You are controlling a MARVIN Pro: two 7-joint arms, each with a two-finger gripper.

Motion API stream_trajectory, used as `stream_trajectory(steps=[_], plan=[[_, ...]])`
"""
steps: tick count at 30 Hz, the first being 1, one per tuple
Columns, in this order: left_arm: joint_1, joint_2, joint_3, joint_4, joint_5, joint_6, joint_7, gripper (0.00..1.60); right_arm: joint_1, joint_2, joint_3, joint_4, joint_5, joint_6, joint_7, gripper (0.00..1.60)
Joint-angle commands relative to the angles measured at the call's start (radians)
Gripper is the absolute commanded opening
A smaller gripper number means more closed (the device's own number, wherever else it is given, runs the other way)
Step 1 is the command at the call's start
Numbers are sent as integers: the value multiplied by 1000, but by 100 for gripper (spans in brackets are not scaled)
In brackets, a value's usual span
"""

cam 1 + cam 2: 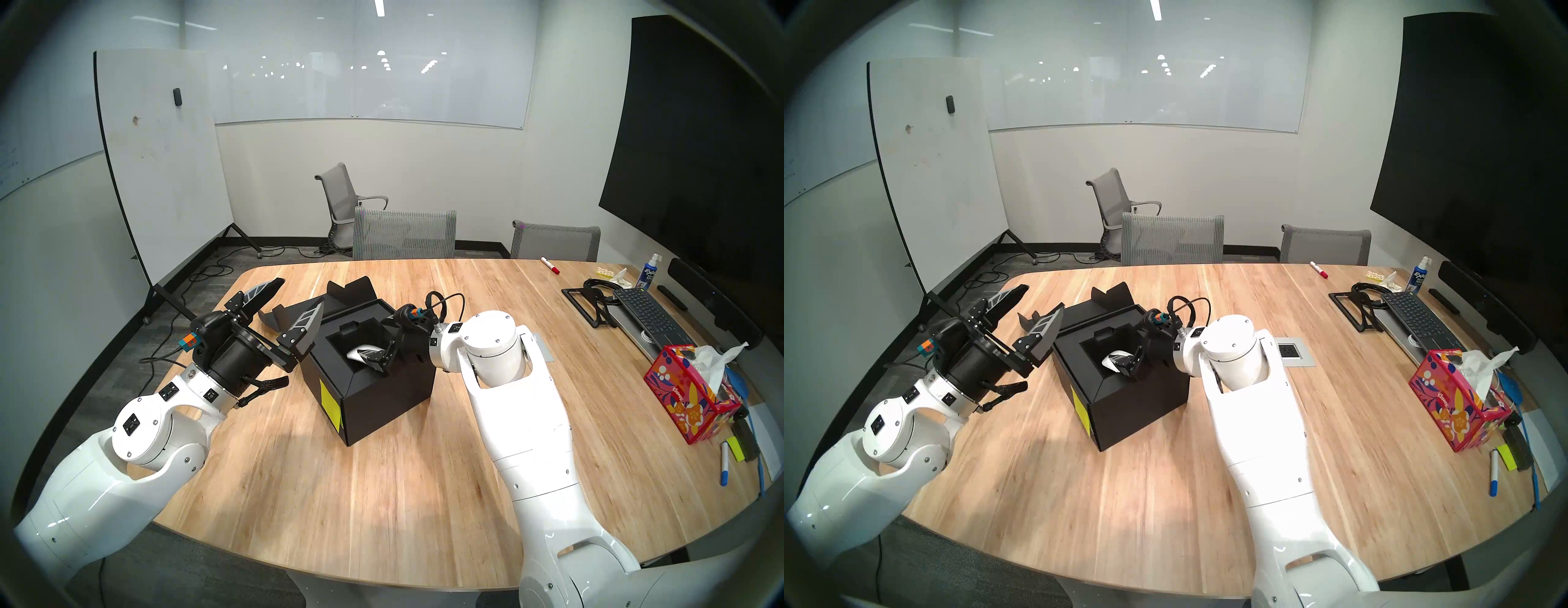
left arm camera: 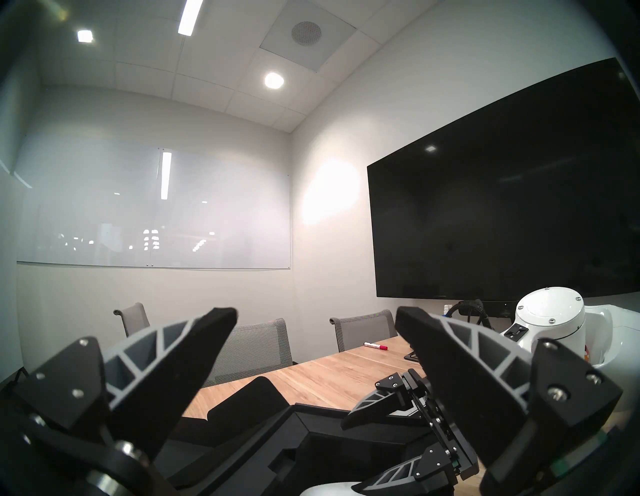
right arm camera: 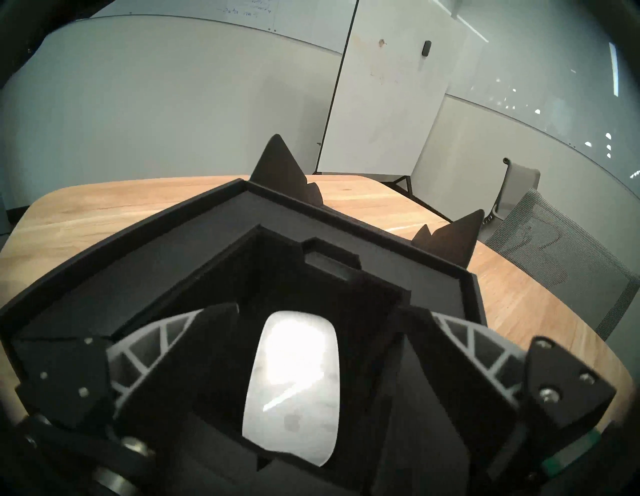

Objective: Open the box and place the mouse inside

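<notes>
Box (image 1: 384, 388): centre of the head view, on the table (image 1: 382, 488); lid flaps (image 1: 352, 293) folded back toward the upper left so the black well stays reachable.
Mouse (image 3: 294, 384): low centre of my right wrist view, lying inside the well, partly hidden by the well's near edge.
Right gripper (image 3: 317, 334): my fingers spread wide on either side of the mouse, clear of it; I judge this a release.
Left gripper (image 1: 292, 305): fingers wide, empty; parked left of the box, out of the way.
</notes>
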Motion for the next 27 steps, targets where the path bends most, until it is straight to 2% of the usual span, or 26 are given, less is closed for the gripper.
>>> stream_trajectory(steps=[1, 14, 20, 27], plan=[[-2, -3, -5, -19, -2, -10, -2, 160, 22, -16, 12, -23, 18, -18, -8, 160], [-2, -2, -4, -19, -2, -9, -2, 160, -16, -17, 95, -138, 75, -31, 2, 160], [-2, -2, -4, -19, -2, -10, -2, 160, -61, -5, 141, -209, 102, -31, 23, 160], [-2, -2, -5, -20, -2, -10, -2, 160, -96, 4, 199, -224, 118, -46, 34, 160]])
